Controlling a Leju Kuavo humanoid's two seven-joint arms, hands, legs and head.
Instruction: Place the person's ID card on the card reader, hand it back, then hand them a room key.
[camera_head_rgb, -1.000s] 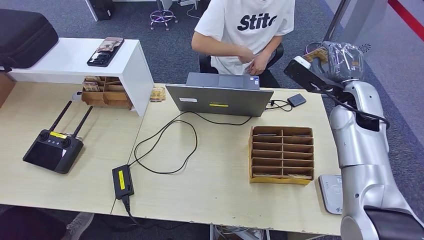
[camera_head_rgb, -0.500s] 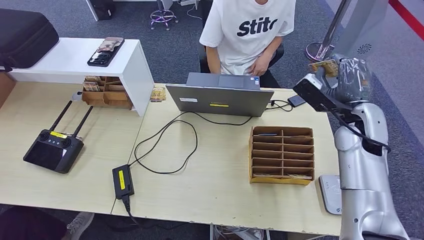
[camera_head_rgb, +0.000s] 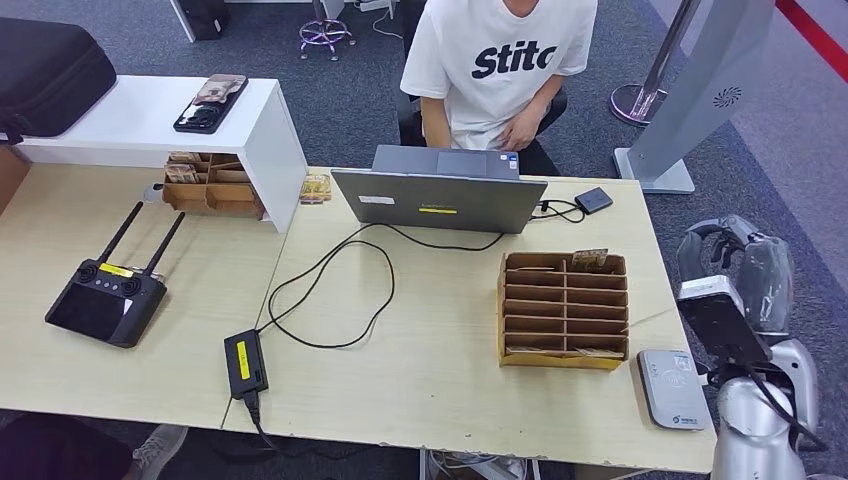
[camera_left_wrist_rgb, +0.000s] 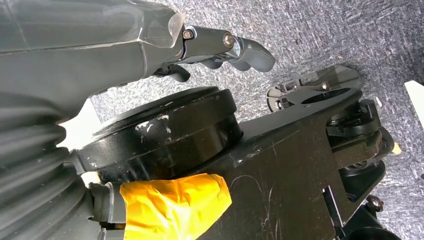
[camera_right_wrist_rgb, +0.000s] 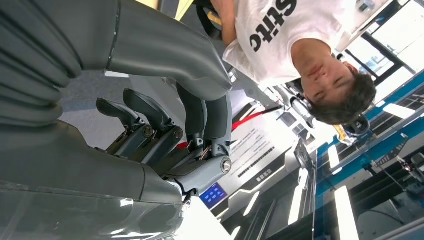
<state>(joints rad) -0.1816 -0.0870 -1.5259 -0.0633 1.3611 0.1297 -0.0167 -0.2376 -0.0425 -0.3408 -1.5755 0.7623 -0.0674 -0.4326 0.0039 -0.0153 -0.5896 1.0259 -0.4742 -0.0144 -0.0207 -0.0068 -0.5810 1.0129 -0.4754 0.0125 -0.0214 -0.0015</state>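
My right hand (camera_head_rgb: 745, 265) is held above table height past the table's right edge, to the right of the cardboard sorter (camera_head_rgb: 562, 360). Its fingers (camera_right_wrist_rgb: 145, 125) are loosely bent and apart from the thumb, with nothing between them. The white card reader (camera_head_rgb: 672, 388) lies on the table's front right corner, just left of that arm, with nothing on it. A brownish card (camera_head_rgb: 590, 258) stands up in the sorter's far right compartment. The person (camera_head_rgb: 500, 70) sits behind the laptop (camera_head_rgb: 440, 195), hands at their lap. My left hand (camera_left_wrist_rgb: 225, 47) hangs by my body over grey carpet, fingers out, holding nothing.
A black cable loops from the laptop to a power brick (camera_head_rgb: 245, 362) near the front edge. A remote controller (camera_head_rgb: 105, 300) lies at the left, a white shelf (camera_head_rgb: 150, 120) with a phone behind it. A small black box (camera_head_rgb: 593, 199) sits beside the laptop. A grey stand (camera_head_rgb: 690, 100) rises at the back right.
My right arm has moved back from the table's far right corner to beside the table. The brownish card it held up has left the hand, and one now stands in the sorter.
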